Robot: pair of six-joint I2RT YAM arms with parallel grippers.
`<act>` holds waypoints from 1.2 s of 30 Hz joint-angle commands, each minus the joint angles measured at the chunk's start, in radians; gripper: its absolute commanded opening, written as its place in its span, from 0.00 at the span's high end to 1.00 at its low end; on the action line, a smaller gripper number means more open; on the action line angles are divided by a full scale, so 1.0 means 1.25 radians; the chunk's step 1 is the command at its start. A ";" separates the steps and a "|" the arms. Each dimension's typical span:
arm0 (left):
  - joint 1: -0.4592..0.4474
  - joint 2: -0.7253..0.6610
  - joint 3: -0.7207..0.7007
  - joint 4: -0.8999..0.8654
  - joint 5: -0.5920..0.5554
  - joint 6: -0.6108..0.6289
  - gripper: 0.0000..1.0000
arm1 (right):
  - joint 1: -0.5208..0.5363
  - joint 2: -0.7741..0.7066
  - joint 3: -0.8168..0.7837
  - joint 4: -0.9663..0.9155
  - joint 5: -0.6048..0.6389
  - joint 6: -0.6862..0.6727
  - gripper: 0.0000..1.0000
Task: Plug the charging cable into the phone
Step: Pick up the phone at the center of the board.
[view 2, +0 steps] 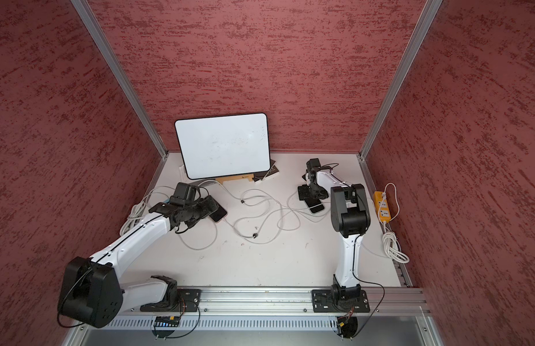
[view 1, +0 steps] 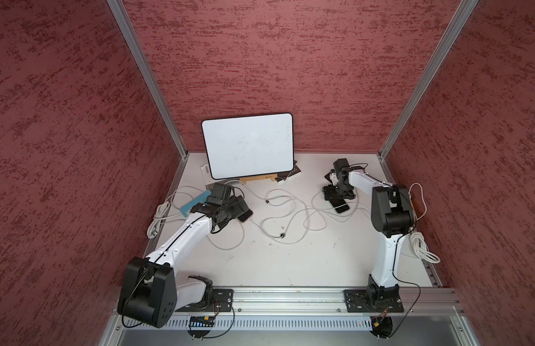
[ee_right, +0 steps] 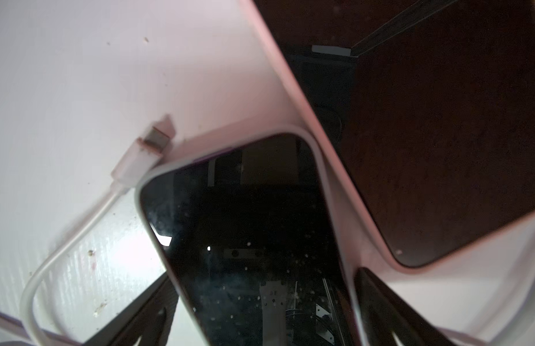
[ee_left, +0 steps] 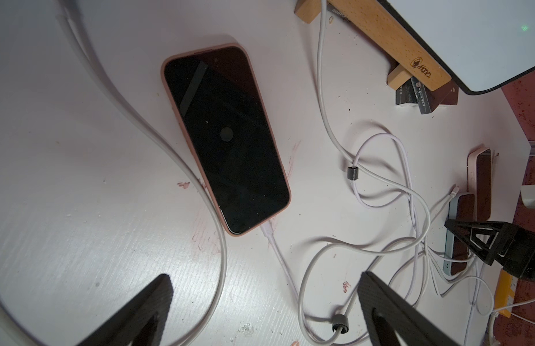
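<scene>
Left of the middle of the tabletop, a phone in a salmon case lies screen up with a white charging cable plugged into its end, and the left hand hovers above it, fingers spread wide and empty. Toward the far right corner the right hand straddles a pale-edged phone, a finger along each long side; I cannot tell whether they press on it. A loose plug lies just beside that phone's corner, and a pink-cased phone lies alongside.
</scene>
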 commanded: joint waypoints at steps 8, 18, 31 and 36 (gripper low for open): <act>-0.002 -0.013 0.004 0.007 0.024 -0.003 0.01 | 0.026 -0.006 0.028 -0.009 -0.074 0.037 0.46; -0.018 -0.044 0.000 0.056 0.074 -0.008 0.09 | 0.126 -0.232 -0.107 0.310 -0.250 0.011 0.51; -0.091 0.032 0.211 0.129 0.115 0.023 0.17 | 0.265 -0.331 -0.256 0.551 -0.450 0.059 0.54; -0.125 0.086 0.225 0.176 0.111 0.019 0.19 | 0.304 -0.317 -0.250 0.550 -0.485 0.068 0.54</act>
